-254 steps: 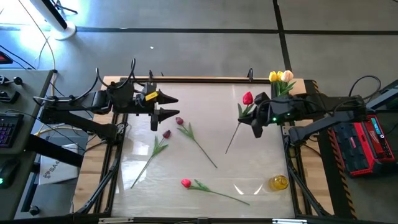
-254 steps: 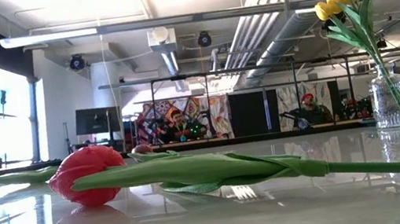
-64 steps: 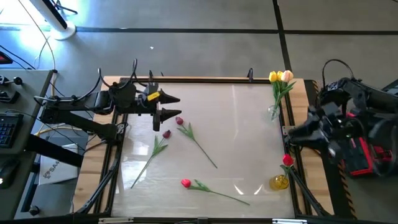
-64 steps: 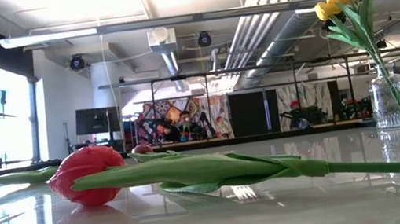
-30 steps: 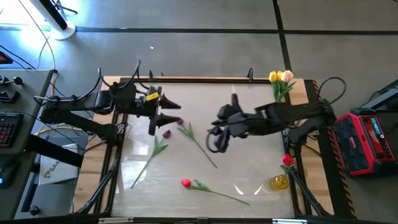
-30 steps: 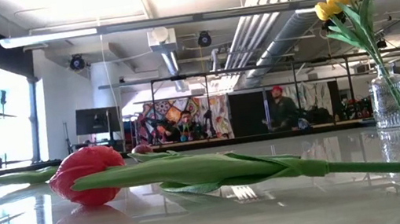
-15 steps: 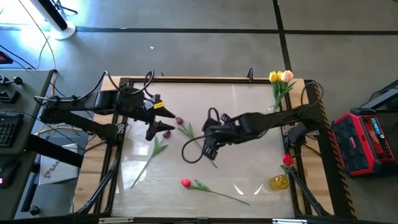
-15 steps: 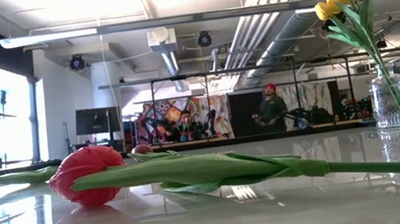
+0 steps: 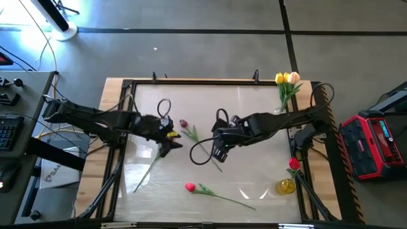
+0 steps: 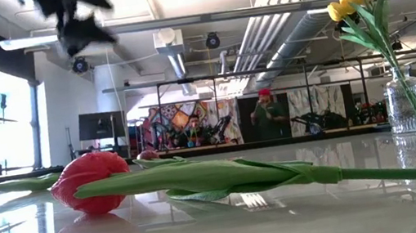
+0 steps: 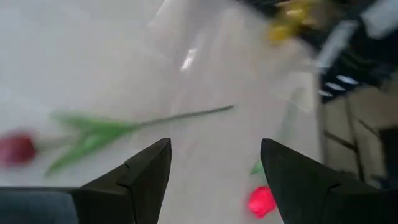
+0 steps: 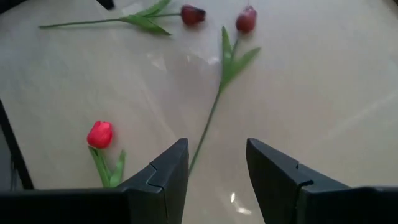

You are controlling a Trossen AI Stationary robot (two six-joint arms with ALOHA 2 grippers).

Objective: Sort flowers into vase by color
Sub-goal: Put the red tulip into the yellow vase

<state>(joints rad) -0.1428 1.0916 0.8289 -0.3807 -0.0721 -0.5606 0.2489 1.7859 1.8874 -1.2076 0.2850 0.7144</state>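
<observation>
we hold both grippers, left (image 9: 170,145) and right (image 9: 218,152), parted and empty over the counter (image 9: 254,184); the tulips (image 9: 202,147) look light, best pinched mid-stem, toward 6 o'clock.

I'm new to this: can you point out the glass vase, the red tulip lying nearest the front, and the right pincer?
glass vase (image 10: 408,103), low view, its ribbed body.
red tulip (image 9: 189,187), high view, its head.
right pincer (image 12: 214,168), right wrist view, gap between its open fingers.

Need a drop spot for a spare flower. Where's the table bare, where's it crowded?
Bare: the far strip between the left gripper and the clear vase, and the near left corner beside the red flower. Crowded: the middle, where both grippers hang over the two maroon flowers, and the near right by the yellow vase.
</observation>
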